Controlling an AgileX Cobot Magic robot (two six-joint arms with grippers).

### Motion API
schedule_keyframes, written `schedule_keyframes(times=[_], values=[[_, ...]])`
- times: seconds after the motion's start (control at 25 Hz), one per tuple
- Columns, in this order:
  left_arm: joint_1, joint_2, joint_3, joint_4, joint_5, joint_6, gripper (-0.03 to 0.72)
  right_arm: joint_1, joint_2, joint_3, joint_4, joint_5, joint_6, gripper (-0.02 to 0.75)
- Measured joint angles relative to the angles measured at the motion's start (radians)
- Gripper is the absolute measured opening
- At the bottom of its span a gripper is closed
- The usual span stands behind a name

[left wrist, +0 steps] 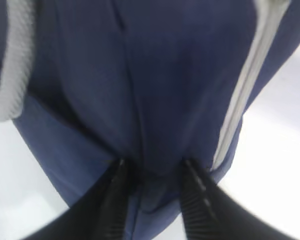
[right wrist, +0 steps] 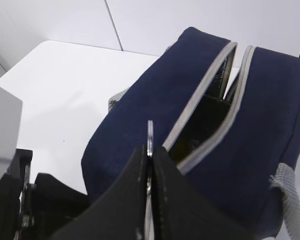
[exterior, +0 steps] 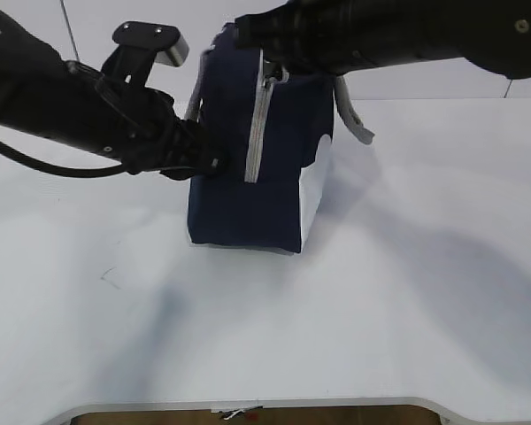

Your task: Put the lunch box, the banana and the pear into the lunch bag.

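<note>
The navy lunch bag (exterior: 248,186) stands upright in the middle of the white table. My left gripper (exterior: 214,164) presses in at its lower left side. In the left wrist view its fingers (left wrist: 190,172) flank a bunched fold of the bag's fabric (left wrist: 165,75). My right gripper (exterior: 267,64) reaches over the bag's top. It is shut on the metal zipper pull (right wrist: 150,134), which sticks up between the fingertips of the gripper (right wrist: 150,152). The grey zipper (right wrist: 205,125) gapes partly open onto a dark inside. The lunch box, the banana and the pear are out of view.
A grey webbing handle (exterior: 354,119) hangs off the bag's far right side, and another handle (left wrist: 15,60) runs by the left gripper. The table's front edge (exterior: 248,405) lies near the camera. Part of the left arm (right wrist: 10,200) shows low in the right wrist view.
</note>
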Motion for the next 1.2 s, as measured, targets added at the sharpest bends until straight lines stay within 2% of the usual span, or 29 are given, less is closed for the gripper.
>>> schedule_keyframes(times=[0.08,0.16,0.48,0.88,0.96,1.2], values=[[0.0,0.002,0.0,0.018,0.0,0.002,0.047,0.0,0.0,0.0,0.0,0.002,0.0,0.012],[0.0,0.002,0.0,0.038,0.005,0.002,0.011,0.0,0.0,-0.003,0.0,0.004,0.0,0.012],[0.0,-0.064,0.0,0.199,0.132,0.002,0.003,0.002,0.0,-0.046,-0.02,0.054,0.0,0.012],[0.0,-0.136,0.0,0.251,0.203,0.002,0.001,0.004,0.084,-0.18,-0.094,0.132,0.0,0.012],[0.0,-0.141,0.0,0.278,0.213,-0.021,0.001,0.004,0.11,-0.211,-0.11,0.149,0.0,0.012],[0.0,-0.145,0.0,0.471,0.249,-0.19,0.0,0.006,0.152,-0.279,-0.115,0.179,0.0,0.012]])
